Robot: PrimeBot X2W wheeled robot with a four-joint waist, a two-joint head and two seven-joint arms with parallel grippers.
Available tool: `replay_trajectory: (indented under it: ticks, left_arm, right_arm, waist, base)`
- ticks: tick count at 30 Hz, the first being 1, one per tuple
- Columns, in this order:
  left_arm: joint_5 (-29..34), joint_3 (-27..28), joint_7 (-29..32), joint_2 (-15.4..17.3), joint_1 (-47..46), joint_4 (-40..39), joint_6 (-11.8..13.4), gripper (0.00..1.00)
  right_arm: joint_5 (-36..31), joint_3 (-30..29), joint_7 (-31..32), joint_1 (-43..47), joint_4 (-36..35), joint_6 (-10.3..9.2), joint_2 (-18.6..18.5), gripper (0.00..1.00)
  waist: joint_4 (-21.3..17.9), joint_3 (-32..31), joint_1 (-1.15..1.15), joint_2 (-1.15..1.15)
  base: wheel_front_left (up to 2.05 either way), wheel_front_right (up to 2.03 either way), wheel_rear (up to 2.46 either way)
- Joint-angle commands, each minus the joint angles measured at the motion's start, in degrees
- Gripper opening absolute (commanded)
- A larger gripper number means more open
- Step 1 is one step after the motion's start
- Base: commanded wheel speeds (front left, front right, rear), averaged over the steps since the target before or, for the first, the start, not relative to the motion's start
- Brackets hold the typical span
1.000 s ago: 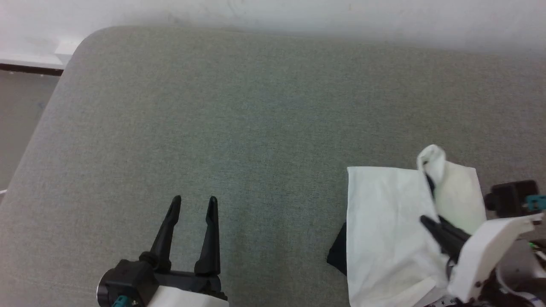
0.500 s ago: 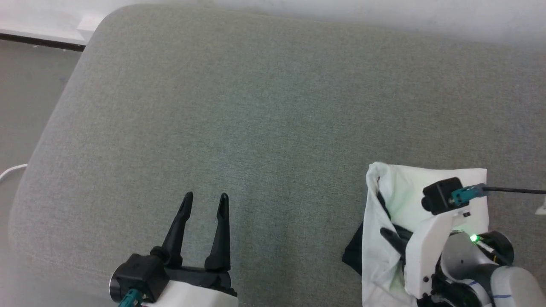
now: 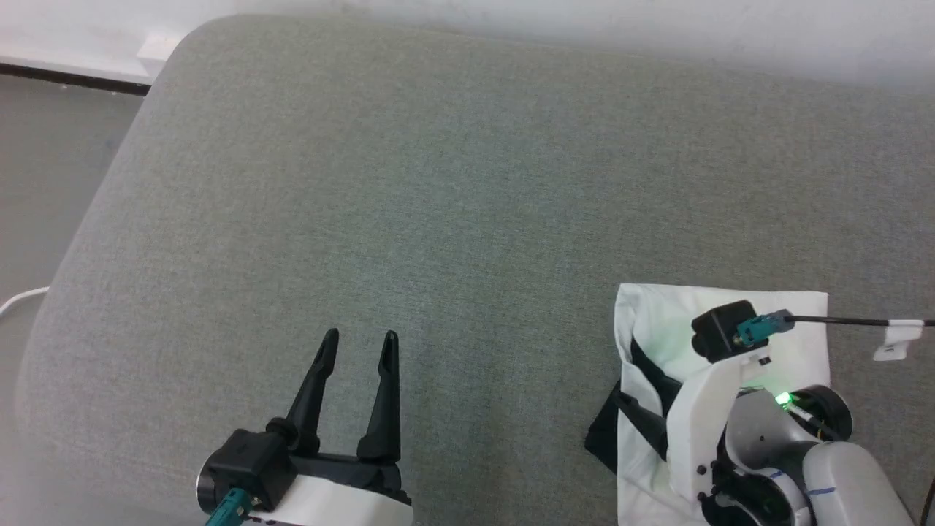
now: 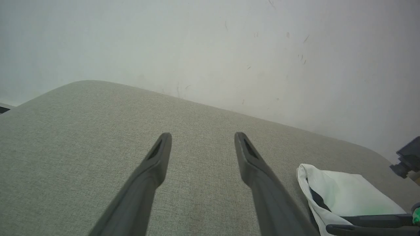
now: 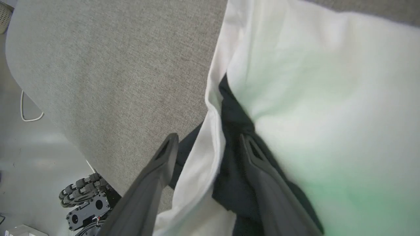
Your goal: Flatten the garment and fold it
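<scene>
The garment (image 3: 657,321) lies folded at the near right of the grey cushion (image 3: 438,183), white on top with a black sleeve showing along its left edge. My right gripper (image 5: 209,137) is open and low over that edge. One finger lies on the black fabric (image 5: 233,118), the other over the cushion, and the loose white edge (image 5: 200,170) runs between them. In the head view one of its fingers (image 3: 634,410) pokes out from under the wrist. My left gripper (image 3: 362,334) is open over bare cushion, apart from the garment (image 4: 347,196), as its own view (image 4: 202,135) shows.
A pale wall stands behind the cushion's far edge (image 3: 511,44). The floor lies past the rounded left edge, with a white cable (image 3: 18,299) on it. The robot's wheeled base (image 5: 83,203) shows below the near edge.
My right gripper has opened and let go of the white fold it held up; that fold is now a loose edge along the garment's left side. The head camera has shifted. The left gripper has stayed open.
</scene>
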Motion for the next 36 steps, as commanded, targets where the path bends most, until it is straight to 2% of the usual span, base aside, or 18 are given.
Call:
replay_trajectory:
  ticks: [1,6,11,15,20,36]
  left_arm:
    - [-0.3,0.2,-0.3,0.2,-0.1,0.2,-0.3,1.00]
    - [-0.2,0.6,-0.3,0.7,0.5,0.1,-0.3,1.00]
    - [-0.1,0.5,-0.2,1.1,0.8,-0.3,-0.2,1.00]
    - [-0.2,0.3,-0.1,1.3,0.8,-0.5,-0.2,1.00]
    - [-0.1,0.0,0.0,1.5,0.4,-0.5,-0.3,1.00]
    - [0.2,-0.7,1.4,2.5,-0.5,-1.8,0.1,1.00]
  right_arm:
    - [1.1,0.0,-0.2,-1.0,-1.2,-0.12,-0.7,1.00]
    - [5.0,-4.0,0.2,0.0,-8.7,-0.12,-1.6,1.00]
    - [6.0,-12.8,0.3,3.5,-15.6,-0.12,-2.3,1.00]
    - [5.9,-17.8,1.7,7.2,-17.6,-0.12,-2.2,1.00]
    - [6.1,-20.6,2.4,9.4,-15.9,-0.12,-0.8,1.00]
    - [3.8,-20.9,1.3,6.6,-3.6,-0.12,1.5,1.00]
  waist:
    - [-0.8,-0.7,0.00,0.00]
    - [-2.7,-1.4,0.00,0.00]
    - [-4.2,-1.1,0.00,0.00]
    - [-5.0,-0.5,0.00,0.00]
    - [-5.3,0.1,0.00,0.00]
    - [-2.5,1.5,0.00,0.00]
  base:
    - [0.00,0.00,0.00]
    - [0.00,0.00,0.00]
    - [0.00,0.00,0.00]
    - [0.00,0.00,0.00]
    - [0.00,0.00,0.00]
    - [0.00,0.00,0.00]
